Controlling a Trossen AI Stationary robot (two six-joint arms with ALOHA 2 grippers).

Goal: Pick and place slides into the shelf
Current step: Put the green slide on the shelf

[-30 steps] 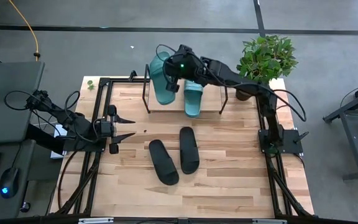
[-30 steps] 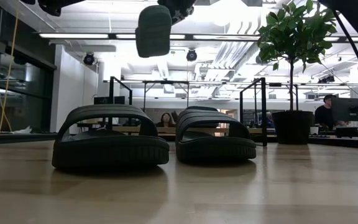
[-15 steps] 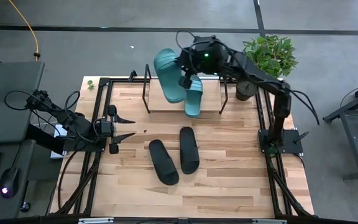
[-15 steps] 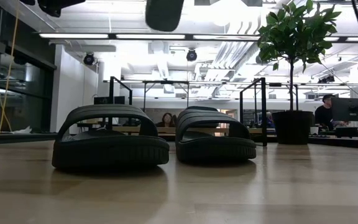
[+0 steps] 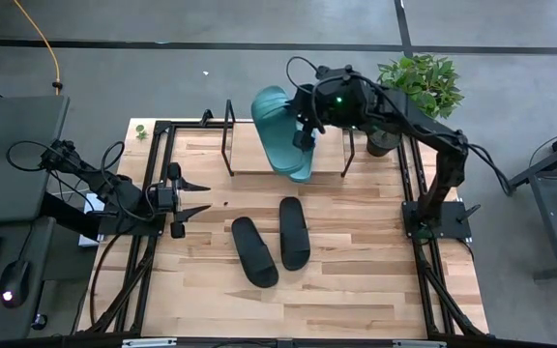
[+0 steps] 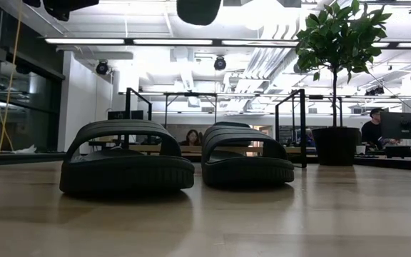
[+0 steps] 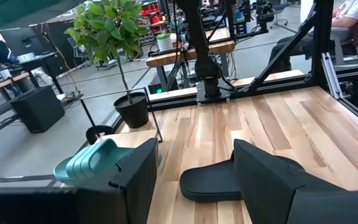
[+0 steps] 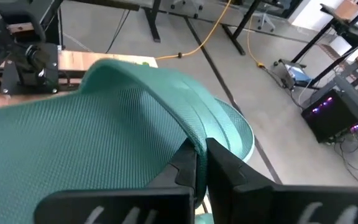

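Observation:
My right gripper [image 5: 305, 130] is shut on a teal slide [image 5: 277, 130], held high over the shelf [image 5: 254, 159]; its dark tip shows at the top of the low view [image 6: 198, 8]. A second teal slide [image 5: 301, 170] lies on the shelf's wooden board, partly hidden under the held one, and shows in the left wrist view [image 7: 89, 165]. Two black slides [image 5: 254, 251] [image 5: 294, 232] lie sole-down on the table's middle. My left gripper [image 5: 199, 197] hangs open at the table's left, nothing between its fingers. My right gripper pinches the edge of the teal slide's ribbed strap [image 8: 199, 138] between its two fingers [image 8: 222, 163]. The fingers come from the table's right, slanting down. The slide is lifted clear of shelf and table and stands tilted on its side.
A potted plant [image 5: 412, 92] stands at the far right corner, close behind my right arm. The shelf's thin black end frames [image 5: 228, 135] [image 5: 348, 153] rise at both ends of the board. A black tube frame [image 5: 153, 193] runs around the tabletop. The near strip of the table lies bare.
My right gripper has risen and gone toward the table's right edge, still shut on the teal slide. The slide has travelled from above the shelf's left end to above its right half and has turned a little; it now covers part of the other teal slide.

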